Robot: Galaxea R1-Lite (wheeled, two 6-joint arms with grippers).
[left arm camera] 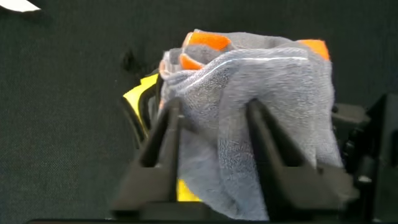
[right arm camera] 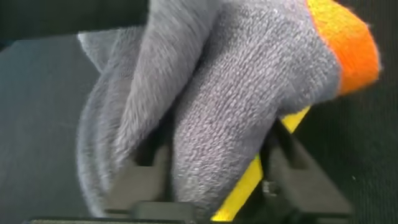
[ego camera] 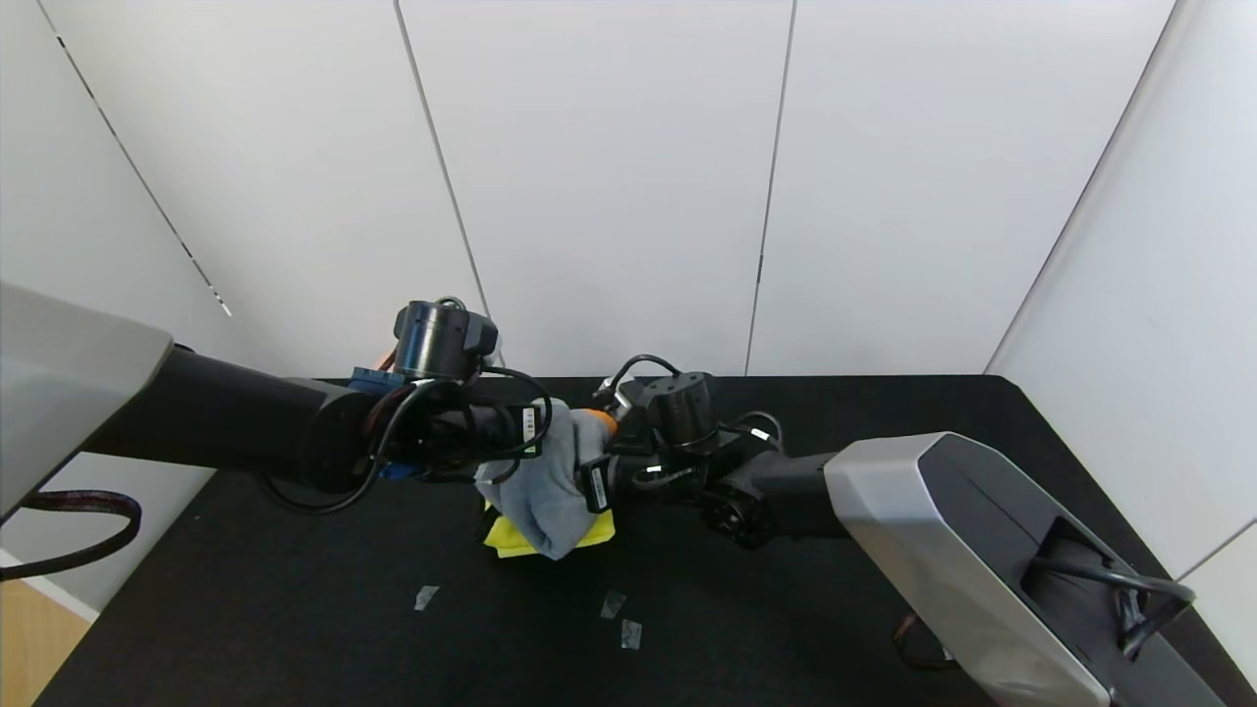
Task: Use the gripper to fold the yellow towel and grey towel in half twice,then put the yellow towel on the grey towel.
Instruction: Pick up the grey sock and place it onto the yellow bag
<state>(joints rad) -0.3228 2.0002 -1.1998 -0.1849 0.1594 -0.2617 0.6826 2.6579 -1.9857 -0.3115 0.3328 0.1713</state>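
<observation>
The grey towel (ego camera: pixel 546 491) hangs bunched in the air between my two grippers, its orange band (ego camera: pixel 601 419) at the top. My left gripper (ego camera: pixel 542 432) is opening on it from the left, and its fingers (left arm camera: pixel 166 140) press into the grey folds (left arm camera: pixel 249 81). My right gripper (ego camera: pixel 592 473) is opening on it from the right, with a thick grey roll (right arm camera: pixel 230 118) between the jaws. The yellow towel (ego camera: pixel 513 538) lies folded on the black table right under the grey one. Only its edges show in the left wrist view (left arm camera: pixel 140 96) and the right wrist view (right arm camera: pixel 245 190).
The black table (ego camera: pixel 295 609) is bounded by white walls behind and at the right. Small clear tape marks (ego camera: pixel 425 597) (ego camera: pixel 612 604) (ego camera: pixel 630 634) lie on it in front of the towels. A cable loops off the table's left edge (ego camera: pixel 69 511).
</observation>
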